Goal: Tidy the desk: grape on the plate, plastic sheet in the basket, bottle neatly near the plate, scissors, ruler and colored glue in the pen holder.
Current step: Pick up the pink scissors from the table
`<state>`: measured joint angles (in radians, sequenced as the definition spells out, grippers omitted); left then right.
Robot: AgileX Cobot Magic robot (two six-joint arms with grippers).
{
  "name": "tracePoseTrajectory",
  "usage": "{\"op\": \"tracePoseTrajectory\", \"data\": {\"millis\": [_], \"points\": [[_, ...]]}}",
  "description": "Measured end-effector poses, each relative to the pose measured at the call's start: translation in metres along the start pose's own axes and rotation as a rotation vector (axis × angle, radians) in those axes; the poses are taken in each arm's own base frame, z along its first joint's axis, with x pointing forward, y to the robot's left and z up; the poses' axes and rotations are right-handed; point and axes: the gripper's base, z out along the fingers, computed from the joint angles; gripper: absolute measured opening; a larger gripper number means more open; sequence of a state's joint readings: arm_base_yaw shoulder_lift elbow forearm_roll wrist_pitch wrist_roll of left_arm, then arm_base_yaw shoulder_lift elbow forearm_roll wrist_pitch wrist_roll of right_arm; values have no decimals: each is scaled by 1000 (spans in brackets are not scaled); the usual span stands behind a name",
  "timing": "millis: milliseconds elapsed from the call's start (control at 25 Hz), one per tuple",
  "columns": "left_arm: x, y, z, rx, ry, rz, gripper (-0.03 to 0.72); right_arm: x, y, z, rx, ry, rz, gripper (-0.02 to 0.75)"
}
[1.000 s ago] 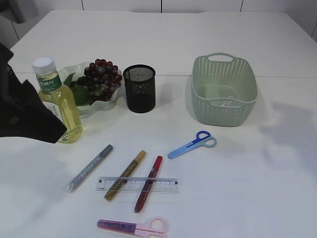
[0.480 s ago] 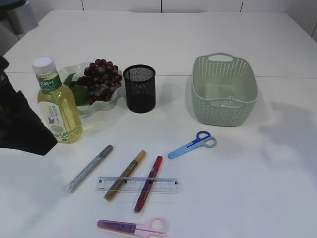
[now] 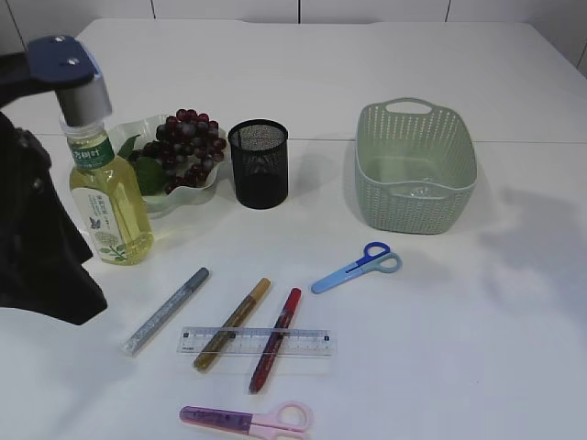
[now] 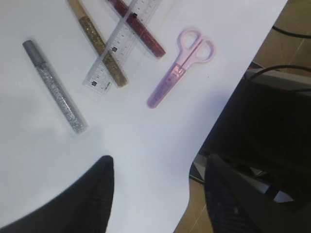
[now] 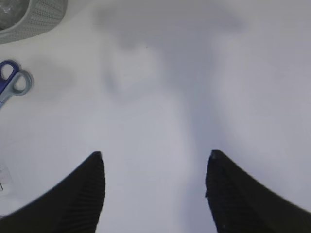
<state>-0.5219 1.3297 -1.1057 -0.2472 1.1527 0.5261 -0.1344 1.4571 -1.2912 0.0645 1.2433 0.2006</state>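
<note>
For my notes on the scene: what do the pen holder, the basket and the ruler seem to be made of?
Pen holder: probably metal mesh, matte black; light shows through its fine grid.
Basket: looks like molded plastic, pale green, in a woven pattern with holes.
Ruler: clear plastic; the glue sticks show through it.

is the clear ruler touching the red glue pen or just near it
Touching. In the left wrist view the ruler lies straight across the red glue pen, resting on it with no gap.

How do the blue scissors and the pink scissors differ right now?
The blue scissors lie near the basket, angled up to the right; the pink scissors lie at the table's near edge, almost level. Blue handles are two-tone, pink ones a single pale pink. Both are sheathed, flat on the table, untouched.
</note>
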Motion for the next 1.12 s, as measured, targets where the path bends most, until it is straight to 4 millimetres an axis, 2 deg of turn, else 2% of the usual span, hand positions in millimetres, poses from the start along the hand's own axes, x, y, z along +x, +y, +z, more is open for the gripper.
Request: {"op": "tracePoseTrajectory", "data": {"millis": [160,280,520,680,880,1120], "points": [[-5,7,21,32,57,60,435,0,0,0,0,0,-2,509],[-12,3,39,62,92,136,435,0,0,0,0,0,-2,508],[-32,-35,81,72,152,410,434,0,0,0,-2,0,-1,508],[-39,-52,114,81,200,508,434,0,0,0,-2,0,-1,508],[-40,-52,146,88,260,528,434,0,0,0,-2,0,-1,508],[-39,-46,171,68,303,556,434,0,0,0,-2,0,-1,508]]}}
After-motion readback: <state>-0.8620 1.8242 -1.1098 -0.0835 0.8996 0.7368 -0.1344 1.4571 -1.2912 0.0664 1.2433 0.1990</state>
